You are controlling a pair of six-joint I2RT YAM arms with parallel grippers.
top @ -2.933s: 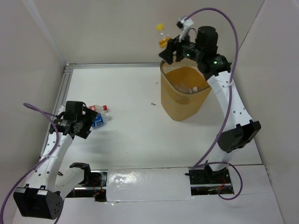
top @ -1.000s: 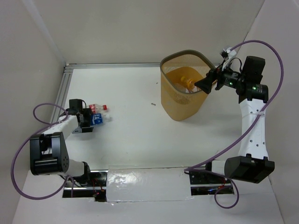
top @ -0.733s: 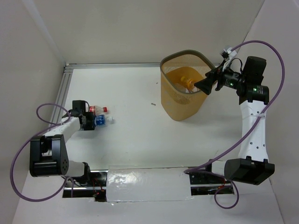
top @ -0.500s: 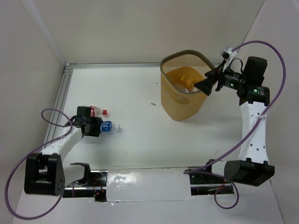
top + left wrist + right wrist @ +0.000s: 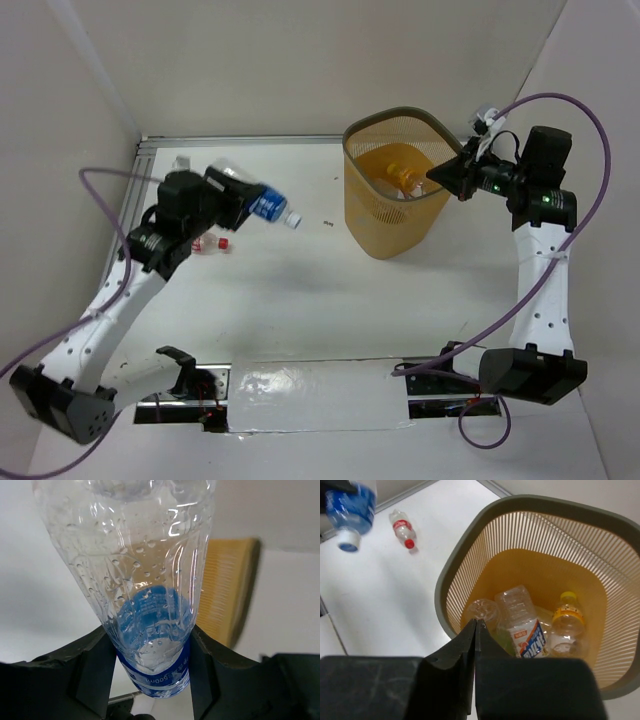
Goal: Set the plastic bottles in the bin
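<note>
The left fingers [image 5: 92, 675] clamp the blue-labelled bottle [image 5: 262, 202] at its label, lifted clear of the counter [image 5: 300, 290] and pointed toward the bin [image 5: 372, 225], probably for the carry across. The right fingers [image 5: 455, 665], pressed together and empty, hover over the bin's rim above the discarded bottles [image 5: 522, 625]. A red-labelled bottle [image 5: 208, 243] lies on the counter.
</note>
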